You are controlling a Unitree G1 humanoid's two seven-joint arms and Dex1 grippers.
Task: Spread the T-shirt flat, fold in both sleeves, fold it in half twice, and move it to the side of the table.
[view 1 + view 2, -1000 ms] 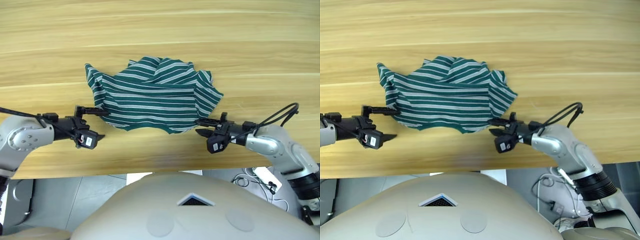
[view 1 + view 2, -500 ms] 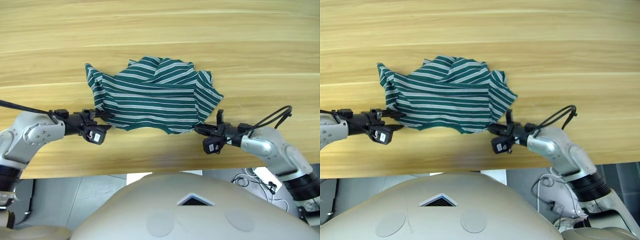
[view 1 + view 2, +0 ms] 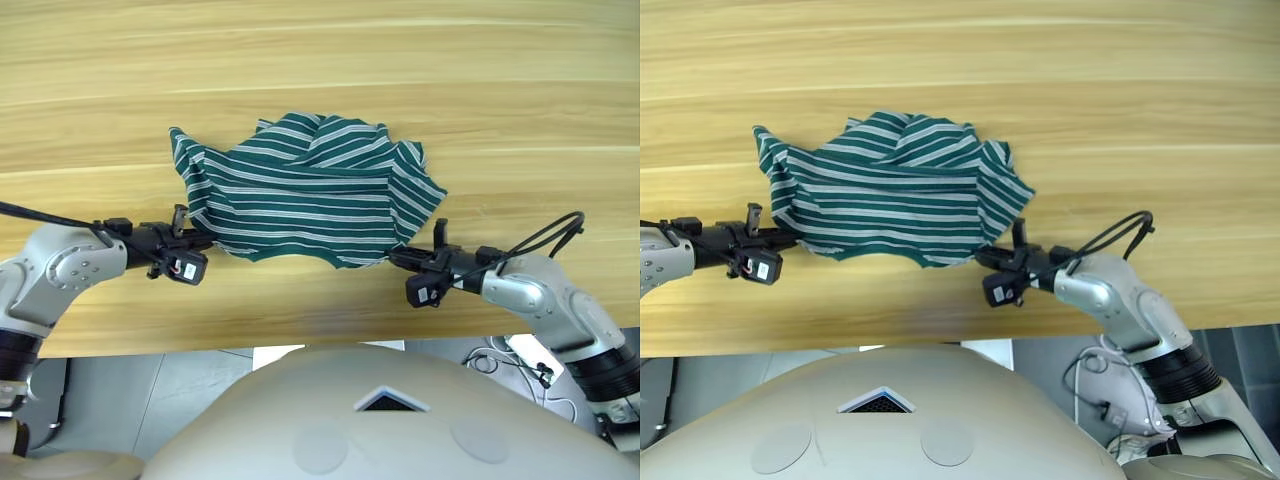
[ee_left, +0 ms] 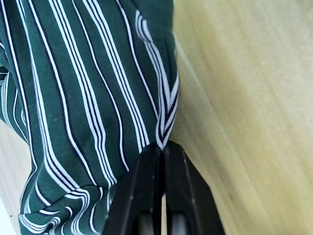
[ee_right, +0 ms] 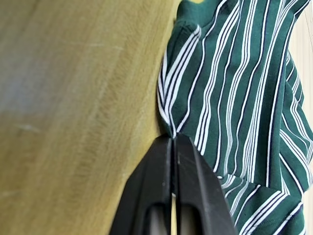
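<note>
**Figure.** Head and wrist views of one moment.

**Shirt.** The shirt, dark green with thin white stripes, lies crumpled on the table. It sits about midway across the wooden top, nearer the front edge than the far one. Its upper layers are bunched into soft ridges. One pointed corner juts out at the far left, and a rounded lobe of cloth spreads to the right.

**Left gripper.** The left gripper sits low over the tabletop at the shirt's near-left edge. It is clenched on the cloth. In the left wrist view its black fingers meet at their tips, with a narrow fold of striped hem pinched between them (the stripes form a small V just where they enter the grip).

**Right gripper.** The right gripper sits likewise at the near-right edge, also low on the wood. In the right wrist view its fingers are pressed together on a tuck of the hem, with bare wood beside it.

**General.** The two grippers lie well apart, one on either side of the shirt. A black cable arches over the right arm.
</note>
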